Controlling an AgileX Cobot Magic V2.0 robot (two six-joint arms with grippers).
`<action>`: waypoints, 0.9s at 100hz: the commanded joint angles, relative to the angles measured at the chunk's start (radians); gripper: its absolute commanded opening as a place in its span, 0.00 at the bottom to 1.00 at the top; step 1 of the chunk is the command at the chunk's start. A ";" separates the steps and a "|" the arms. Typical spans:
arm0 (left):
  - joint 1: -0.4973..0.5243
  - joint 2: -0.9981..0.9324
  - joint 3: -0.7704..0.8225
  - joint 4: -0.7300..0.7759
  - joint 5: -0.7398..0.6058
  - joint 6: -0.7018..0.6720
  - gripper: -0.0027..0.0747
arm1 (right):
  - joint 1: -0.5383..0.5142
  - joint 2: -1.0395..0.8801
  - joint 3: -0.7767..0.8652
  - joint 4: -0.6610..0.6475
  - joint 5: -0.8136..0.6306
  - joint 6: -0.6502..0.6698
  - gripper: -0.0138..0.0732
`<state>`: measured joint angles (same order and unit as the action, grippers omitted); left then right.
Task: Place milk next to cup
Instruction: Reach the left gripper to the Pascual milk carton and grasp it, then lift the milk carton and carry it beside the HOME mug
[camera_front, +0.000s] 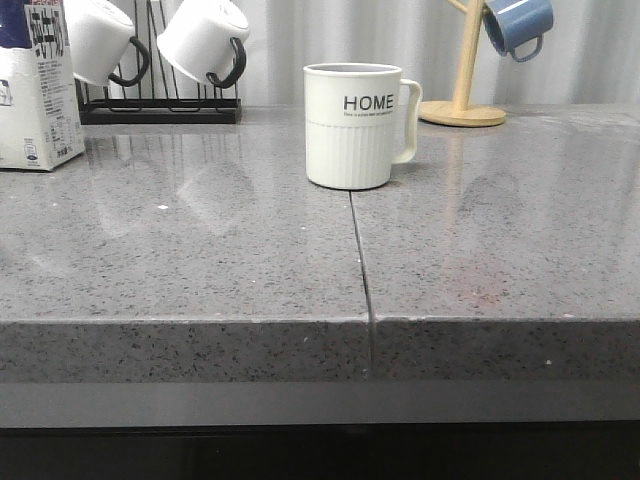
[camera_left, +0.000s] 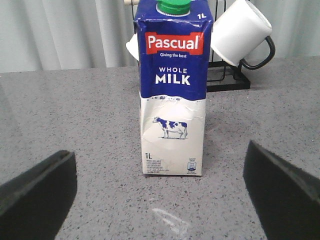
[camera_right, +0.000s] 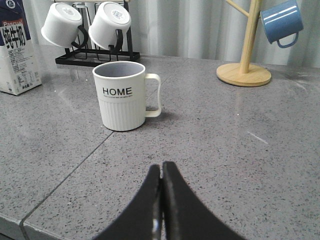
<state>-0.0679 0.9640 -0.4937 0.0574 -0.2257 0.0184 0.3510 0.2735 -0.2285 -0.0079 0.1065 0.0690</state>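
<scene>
In the left wrist view the left gripper (camera_left: 160, 192) stood wide open, its two dark fingers (camera_left: 37, 192) at either side of the frame with bare counter between them, touching nothing. Straight ahead of that gap, and centred in it, the milk (camera_left: 172, 87) stood upright on the grey counter (camera_left: 75, 125) — its long axis vertical, its broad printed face turned toward the wrist, green cap on top. It was the left arm that lay nearer the carton; the coming move seemed to call for a plain advance forward until the fingers flanked the carton's sides.

The right gripper (camera_right: 161, 200) was closed, its fingers pressed together with nothing between them, well above the counter and pointed toward the cup (camera_right: 122, 95), which stood apart from it.

In the front view the cup (camera_front: 352, 125) stood upright near the middle of the counter, just behind the seam (camera_front: 362, 270), handle toward the robot's right. The milk (camera_front: 35, 85) was well apart from it, at the far left edge of the frame — so the carton would have to travel rightward across open counter. Behind stood a black rack (camera_front: 160, 105) with two white mugs (camera_front: 200, 40) and a wooden stand (camera_front: 465, 100) hung with a blue mug (camera_front: 517, 22).
</scene>
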 joint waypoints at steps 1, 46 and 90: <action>-0.016 0.046 -0.063 -0.009 -0.112 -0.005 0.87 | -0.001 0.005 -0.025 -0.005 -0.071 0.000 0.08; -0.023 0.355 -0.311 -0.069 -0.137 -0.030 0.87 | -0.001 0.005 -0.025 -0.005 -0.071 0.000 0.08; -0.025 0.515 -0.478 -0.069 -0.138 -0.030 0.87 | -0.001 0.005 -0.025 -0.005 -0.071 0.000 0.08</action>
<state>-0.0858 1.4938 -0.9174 -0.0053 -0.2732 0.0000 0.3510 0.2735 -0.2285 -0.0079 0.1086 0.0690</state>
